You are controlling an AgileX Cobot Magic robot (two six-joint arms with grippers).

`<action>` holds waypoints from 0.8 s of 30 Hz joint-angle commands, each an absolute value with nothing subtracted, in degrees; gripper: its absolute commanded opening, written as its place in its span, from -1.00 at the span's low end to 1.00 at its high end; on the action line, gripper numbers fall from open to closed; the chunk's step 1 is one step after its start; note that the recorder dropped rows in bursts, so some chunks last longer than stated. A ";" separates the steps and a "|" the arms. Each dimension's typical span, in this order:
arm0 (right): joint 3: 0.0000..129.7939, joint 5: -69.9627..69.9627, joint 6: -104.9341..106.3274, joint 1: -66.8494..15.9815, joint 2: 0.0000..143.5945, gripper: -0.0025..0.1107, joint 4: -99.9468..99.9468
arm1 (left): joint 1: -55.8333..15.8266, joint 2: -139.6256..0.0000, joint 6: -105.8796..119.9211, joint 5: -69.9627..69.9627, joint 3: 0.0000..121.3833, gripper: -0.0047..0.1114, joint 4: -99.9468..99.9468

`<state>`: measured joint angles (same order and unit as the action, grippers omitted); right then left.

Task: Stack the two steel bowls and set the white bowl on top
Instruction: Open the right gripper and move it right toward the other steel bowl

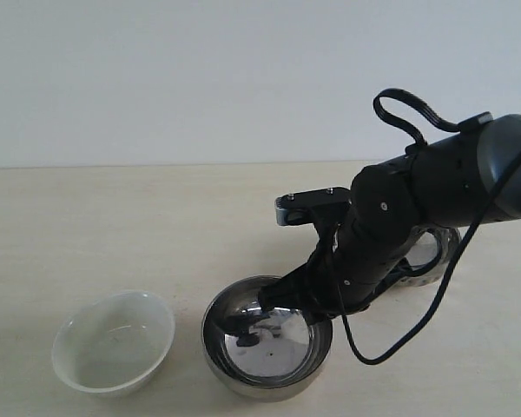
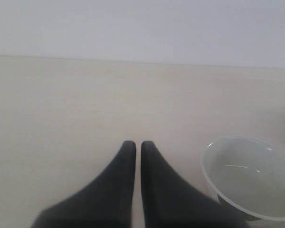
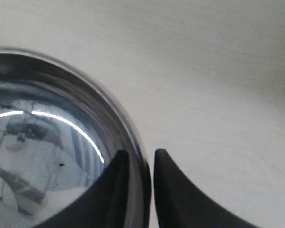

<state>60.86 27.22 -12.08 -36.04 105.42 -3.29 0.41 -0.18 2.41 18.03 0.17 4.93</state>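
Your right gripper (image 3: 141, 154) sits on the shiny, round, mirror-finish front steel bowl (image 1: 269, 356). In the right wrist view you can see one black finger (image 3: 115, 190) inside the bowl and the other outside it, with the rim running through the narrow gap between them, and the jaws are opening around that rim. The bowl is resting on the pale beige wooden table (image 1: 113, 226). In the exterior view it lies low in the middle, with the black right arm (image 1: 434, 187) reaching down to it from the right and a thin black cable (image 1: 391, 356) hanging in a loop beside it. The rear steel bowl (image 1: 430, 256), equally shiny and round, sits further back on the right. The arm covers most of it, so you see only a slice of its rim and wall. It is well apart from the front one, and the two are not stacked. The plain glossy white bowl (image 1: 113, 343) stands upright on the table to the left of the front steel bowl, near it but not touching. Your left gripper (image 2: 138, 145) hangs over bare table with its two dark fingers drawn almost together, only a thin slit between them and nothing held. The white bowl lies just beside it. A plain pale wall (image 1: 200, 78) rises behind the table.
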 commanded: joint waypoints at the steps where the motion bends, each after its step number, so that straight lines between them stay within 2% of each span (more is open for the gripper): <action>1: 60.70 27.13 -11.85 -35.93 105.29 -0.07 -3.20 | 0.12 0.00 2.14 17.53 0.00 -0.85 4.93; 2: 60.70 27.13 -11.85 -35.93 105.29 0.04 -3.20 | 0.12 0.00 2.14 17.53 0.00 -0.85 4.93; 10: 61.50 27.40 -11.85 -35.93 102.36 0.04 -3.20 | 0.12 0.00 2.14 17.53 0.00 -0.85 4.93; 24: 63.57 28.46 -19.69 -35.82 87.00 0.04 3.86 | 0.12 0.00 2.14 17.53 0.00 -0.85 4.93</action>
<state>63.28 28.08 -17.96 -36.04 89.19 1.73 0.41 -0.18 2.41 18.03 0.17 4.93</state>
